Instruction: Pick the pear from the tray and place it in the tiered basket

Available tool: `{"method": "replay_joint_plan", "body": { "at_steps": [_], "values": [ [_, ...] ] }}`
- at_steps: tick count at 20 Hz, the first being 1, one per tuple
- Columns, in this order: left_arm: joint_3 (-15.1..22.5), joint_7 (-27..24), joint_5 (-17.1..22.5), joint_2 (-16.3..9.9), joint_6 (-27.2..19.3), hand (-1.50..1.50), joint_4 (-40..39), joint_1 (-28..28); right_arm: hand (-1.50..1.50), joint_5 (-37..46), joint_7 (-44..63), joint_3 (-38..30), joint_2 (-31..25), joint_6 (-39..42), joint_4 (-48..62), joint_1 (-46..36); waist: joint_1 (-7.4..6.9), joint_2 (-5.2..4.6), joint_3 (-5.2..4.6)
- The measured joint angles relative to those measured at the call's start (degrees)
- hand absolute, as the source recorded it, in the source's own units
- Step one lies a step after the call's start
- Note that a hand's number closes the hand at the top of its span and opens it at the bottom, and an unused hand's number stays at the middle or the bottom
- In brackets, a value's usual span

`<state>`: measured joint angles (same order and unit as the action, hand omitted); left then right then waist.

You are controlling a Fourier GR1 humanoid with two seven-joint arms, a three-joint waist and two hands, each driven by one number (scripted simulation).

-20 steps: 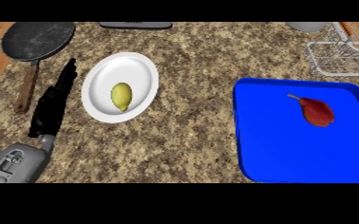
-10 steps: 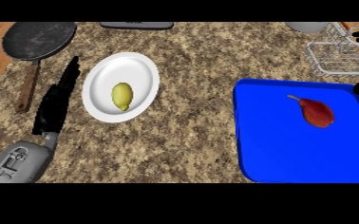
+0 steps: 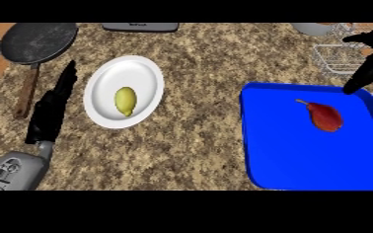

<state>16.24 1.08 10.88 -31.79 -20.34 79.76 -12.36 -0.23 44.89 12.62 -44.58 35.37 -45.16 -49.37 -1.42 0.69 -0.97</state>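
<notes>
Your black left hand (image 3: 55, 103) rests flat and straight-fingered, holding nothing; your right hand's dark fingers (image 3: 358, 76) hover at the blue rectangular tray's (image 3: 291, 163) far right corner, beyond the red pear (image 3: 325, 117), its spread unclear.

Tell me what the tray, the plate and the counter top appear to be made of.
The tray looks like plastic: a uniform saturated blue with a soft raised rim and rounded corners. The plate reads as glazed ceramic, plain white with smooth shading, though plastic cannot be ruled out. The counter top looks like polished granite or similar stone, with brown, tan and dark speckles throughout.
</notes>
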Motion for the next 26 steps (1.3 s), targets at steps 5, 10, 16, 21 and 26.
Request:
{"method": "replay_joint_plan", "body": {
  "at_steps": [5, 10, 16, 21, 26],
  "values": [
    [-1.0, 0.1, -0.7, 0.4, 0.4, 0.00, 0.3, 0.5, -1.50, 2.0, 0.3, 1.0, 1.5, 1.2, 0.1, 0.5, 0.55, 0.21, -0.12],
    [-1.9, 0.2, -1.3, 0.5, 0.9, 0.00, 0.5, 1.0, -1.50, 3.8, 0.0, 1.4, 2.7, 1.4, -1.2, 2.5, 0.92, 0.43, -0.25],
    [-2.5, 1.0, -2.8, 1.3, 1.0, 0.00, 1.3, 1.8, -1.50, 6.6, 0.6, 2.3, 2.5, 2.0, -5.3, 4.6, 1.36, 0.42, -0.08],
    [-3.7, -0.7, -3.3, 2.3, 2.0, 0.00, 0.2, 2.7, -1.50, 9.6, 1.2, 2.7, 2.9, 1.5, -8.1, 6.6, 1.56, 0.41, -0.05],
    [-4.2, -0.1, -4.4, 3.3, 2.3, 0.00, -0.2, 1.9, -1.50, 11.9, 1.6, 2.4, 3.9, 0.7, -9.6, 8.4, 1.69, 0.45, -0.09]
  ]
}}
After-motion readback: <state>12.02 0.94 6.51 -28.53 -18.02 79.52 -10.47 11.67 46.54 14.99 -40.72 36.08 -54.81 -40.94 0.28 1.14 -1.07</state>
